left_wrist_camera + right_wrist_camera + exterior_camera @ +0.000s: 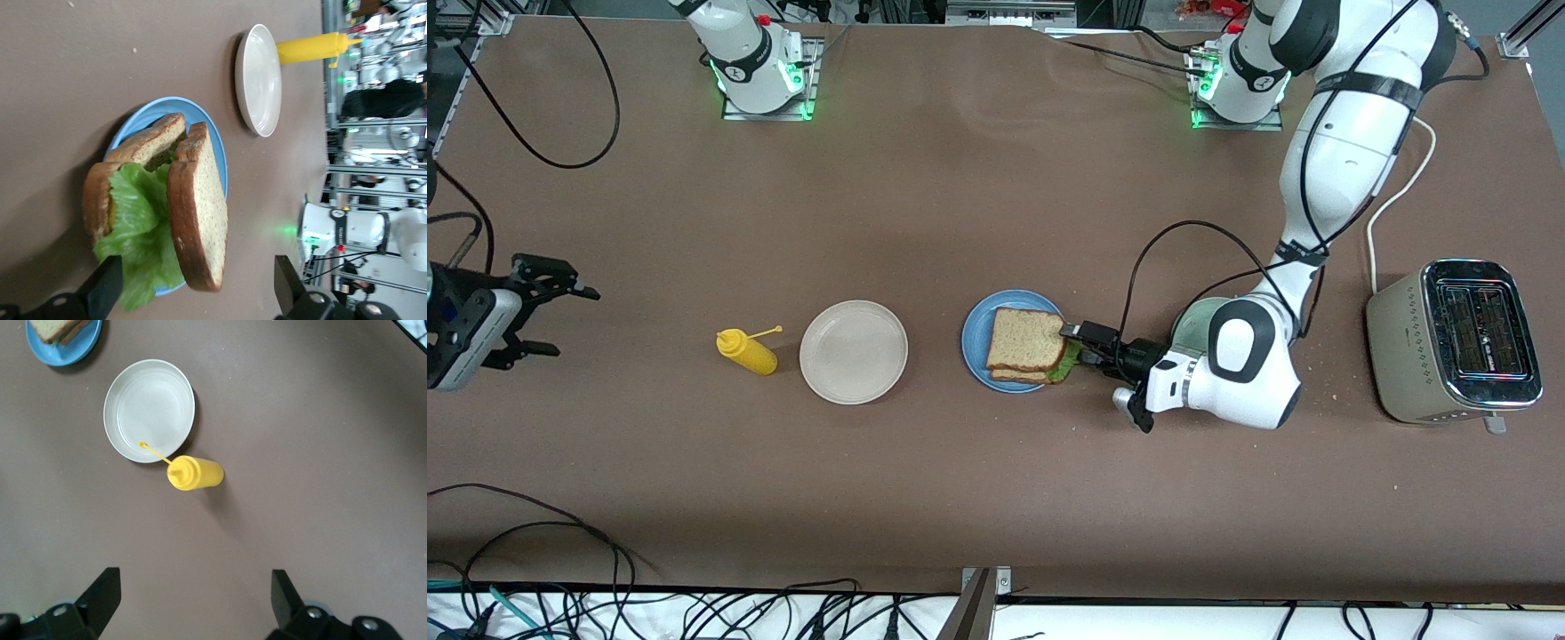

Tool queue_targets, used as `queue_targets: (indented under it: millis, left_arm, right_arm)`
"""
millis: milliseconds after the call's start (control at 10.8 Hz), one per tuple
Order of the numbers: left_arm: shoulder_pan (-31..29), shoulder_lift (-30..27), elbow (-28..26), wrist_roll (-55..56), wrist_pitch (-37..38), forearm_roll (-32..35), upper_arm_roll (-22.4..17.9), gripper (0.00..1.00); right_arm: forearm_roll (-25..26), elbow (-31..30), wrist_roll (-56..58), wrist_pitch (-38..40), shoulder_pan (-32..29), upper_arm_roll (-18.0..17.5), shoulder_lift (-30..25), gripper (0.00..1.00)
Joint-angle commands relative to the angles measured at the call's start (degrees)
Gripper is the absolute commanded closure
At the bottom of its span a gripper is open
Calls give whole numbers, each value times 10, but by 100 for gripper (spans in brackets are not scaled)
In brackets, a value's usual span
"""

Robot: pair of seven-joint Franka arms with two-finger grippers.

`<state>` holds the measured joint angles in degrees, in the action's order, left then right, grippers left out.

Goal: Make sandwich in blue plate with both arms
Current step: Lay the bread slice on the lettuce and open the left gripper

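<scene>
Lowest in our front view, the left gripper (1083, 342) stood wide open beside the finished sandwich (1025, 346) on the blue plate (975, 342); we judged withdrawal next. Our right gripper (547, 311) was open and moving.

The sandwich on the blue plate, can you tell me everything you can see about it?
The sandwich has two square brown wholegrain bread slices with darker crusts and a ruffled green lettuce leaf between them. It lies on the blue plate. The top slice sits a little askew, so the lower slice pokes out on the side nearest the front camera, and the lettuce at the edge toward the left arm's end of the table. The left gripper, open, is right at that edge, fingers either side of it; a grip cannot be made out.
</scene>
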<state>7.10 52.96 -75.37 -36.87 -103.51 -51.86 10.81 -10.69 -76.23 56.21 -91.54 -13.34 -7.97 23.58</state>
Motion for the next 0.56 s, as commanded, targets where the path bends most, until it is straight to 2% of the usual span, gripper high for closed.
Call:
queue_targets:
  millis: [0,185,463]
  left_arm:
    - [-2,-79,-10,118,3,157,-1,0]
    - [-2,-120,-12,179,9,261,-1,0]
    - [2,-186,-13,276,38,440,-1,0]
  right_arm:
    - [23,-80,-172,-7,71,40,-93,0]
    - [38,-96,-292,-7,93,40,-129,0]
    - [45,-140,-413,2,123,49,-185,0]
